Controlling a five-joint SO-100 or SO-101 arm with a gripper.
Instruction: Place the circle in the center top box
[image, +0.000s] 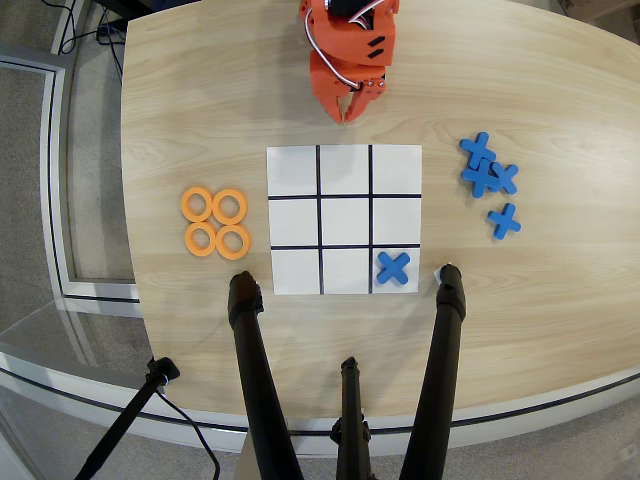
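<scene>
Several flat orange rings (215, 222) lie in a tight cluster on the wooden table, left of the white 3x3 grid (345, 160). The middle cell of the grid row farthest from the robot's base (346, 271) is at the bottom of the overhead view and holds nothing. A blue cross (394, 267) lies in the cell to its right. My orange gripper (349, 113) hangs above the table just beyond the grid's top edge, fingertips together and holding nothing, far from the rings.
Several loose blue crosses (488, 175) lie right of the grid. Black tripod legs (255, 370) (440, 365) rise over the table's near edge, below the grid. The table's curved edge (130, 260) runs down the left.
</scene>
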